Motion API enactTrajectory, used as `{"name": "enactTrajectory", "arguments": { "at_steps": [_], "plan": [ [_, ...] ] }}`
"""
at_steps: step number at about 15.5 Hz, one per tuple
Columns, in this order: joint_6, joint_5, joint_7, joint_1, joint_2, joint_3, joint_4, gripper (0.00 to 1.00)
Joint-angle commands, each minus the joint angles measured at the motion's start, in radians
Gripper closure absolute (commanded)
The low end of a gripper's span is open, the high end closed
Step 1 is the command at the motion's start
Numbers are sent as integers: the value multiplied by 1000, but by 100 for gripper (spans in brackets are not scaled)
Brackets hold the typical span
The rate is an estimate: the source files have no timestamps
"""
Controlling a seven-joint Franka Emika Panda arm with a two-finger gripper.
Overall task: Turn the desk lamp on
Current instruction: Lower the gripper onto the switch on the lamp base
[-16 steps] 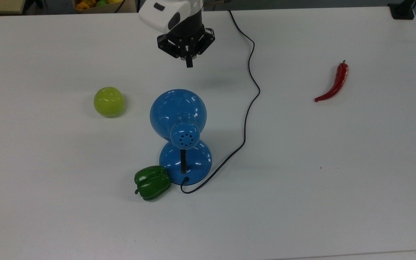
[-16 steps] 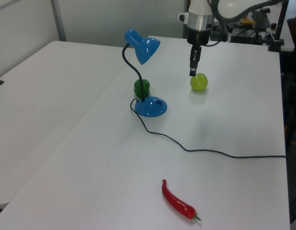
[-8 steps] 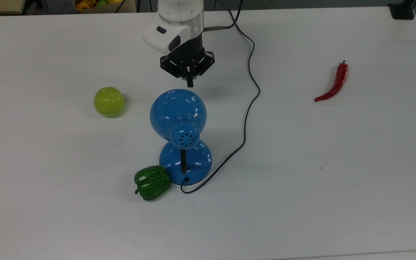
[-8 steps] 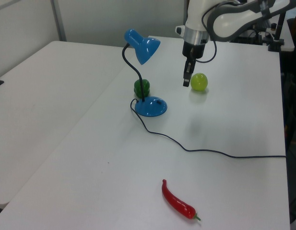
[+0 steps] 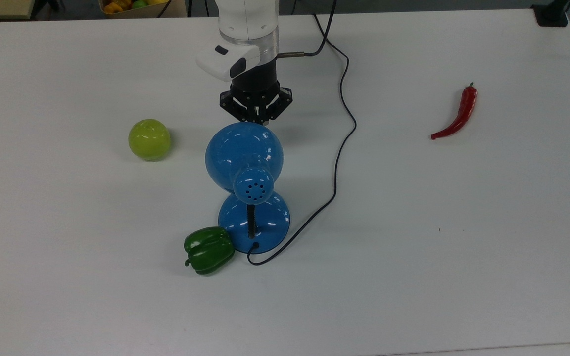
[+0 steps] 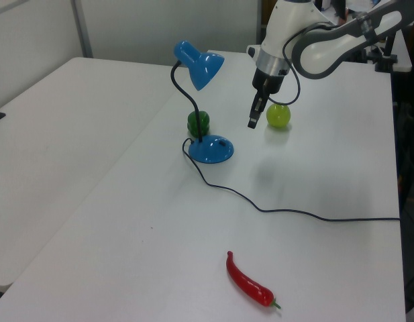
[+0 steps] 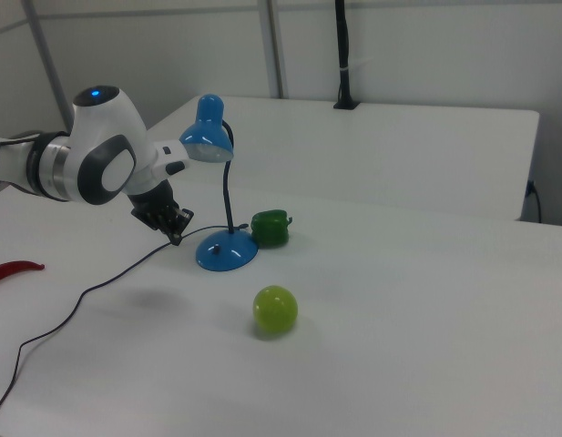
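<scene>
- The desk lamp (image 5: 245, 163) stands mid-tabletop (image 5: 463, 222), and we see its shade hide the front of its base in the top view.
- The gripper (image 6: 251, 123) hangs beside the shade, its fingers pressed together, clenched on nothing.
- A green pepper (image 5: 208, 249) touches the base; its cord (image 5: 342, 123) runs off the far edge.

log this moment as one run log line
phase: approach | gripper: shut, above table, short of lamp base | desk lamp: untouched | green pepper: against base
</scene>
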Motion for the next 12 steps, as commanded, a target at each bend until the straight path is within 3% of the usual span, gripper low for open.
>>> {"name": "enactTrajectory", "arguments": {
  "at_steps": [1, 12],
  "plan": [
    [120, -33, 33, 6, 30, -2, -19, 100],
    [364, -34, 31, 5, 146, -11, -11, 100]
  ]
}}
